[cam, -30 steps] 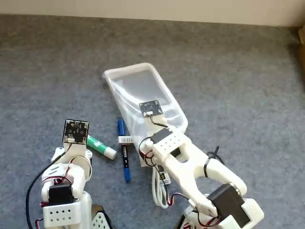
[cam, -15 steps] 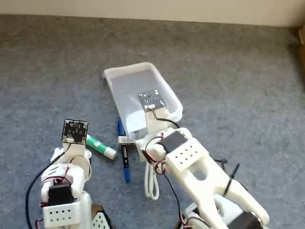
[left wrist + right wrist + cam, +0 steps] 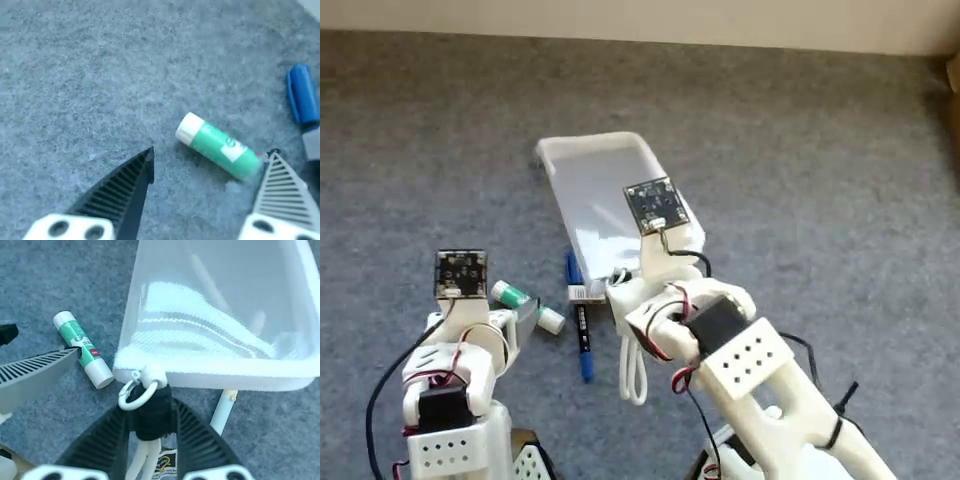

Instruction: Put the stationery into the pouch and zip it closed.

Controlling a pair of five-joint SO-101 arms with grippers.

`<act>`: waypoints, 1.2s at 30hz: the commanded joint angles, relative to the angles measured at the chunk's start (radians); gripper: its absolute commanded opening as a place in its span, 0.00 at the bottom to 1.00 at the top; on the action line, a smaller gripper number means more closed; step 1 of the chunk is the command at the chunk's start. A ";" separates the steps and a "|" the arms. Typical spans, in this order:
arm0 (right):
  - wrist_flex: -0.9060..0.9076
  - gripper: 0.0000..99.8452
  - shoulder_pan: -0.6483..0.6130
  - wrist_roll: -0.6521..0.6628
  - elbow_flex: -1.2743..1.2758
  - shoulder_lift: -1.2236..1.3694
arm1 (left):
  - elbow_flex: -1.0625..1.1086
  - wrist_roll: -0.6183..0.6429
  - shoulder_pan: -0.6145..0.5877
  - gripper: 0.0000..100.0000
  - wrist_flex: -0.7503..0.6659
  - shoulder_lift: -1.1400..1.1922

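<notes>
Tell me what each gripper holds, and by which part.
The right gripper clamps the pouch by its black corner tab; the left gripper, open around the glue stick, holds nothing.

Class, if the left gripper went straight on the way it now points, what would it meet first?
Probably the green glue stick, lying on the carpet ahead of the open left gripper; depth is unclear, so a fingertip might touch carpet first.
</notes>
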 commanded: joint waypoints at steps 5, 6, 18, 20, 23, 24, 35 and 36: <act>0.008 0.00 0.010 0.006 -0.041 -0.090 | -0.139 0.104 0.145 0.33 0.015 -0.010; 0.008 0.00 0.010 0.006 -0.041 -0.090 | -0.145 0.104 0.168 0.33 0.017 -0.010; 0.002 0.00 0.012 0.006 -0.041 -0.085 | -0.271 0.181 0.344 0.33 0.066 -0.010; 0.002 0.00 0.012 0.006 -0.039 -0.085 | -0.275 0.181 0.381 0.33 0.077 -0.010; 0.004 0.00 0.012 0.006 -0.039 -0.084 | -0.274 0.181 0.404 0.33 0.072 -0.010; 0.004 0.00 0.012 0.006 -0.039 -0.084 | -0.272 0.181 0.404 0.33 0.072 -0.010; 0.008 0.00 0.005 0.006 -0.039 -0.090 | -0.145 0.181 0.404 0.33 -0.092 -0.010; 0.008 0.00 0.005 0.006 -0.039 -0.090 | -0.117 0.181 0.401 0.33 -0.130 -0.010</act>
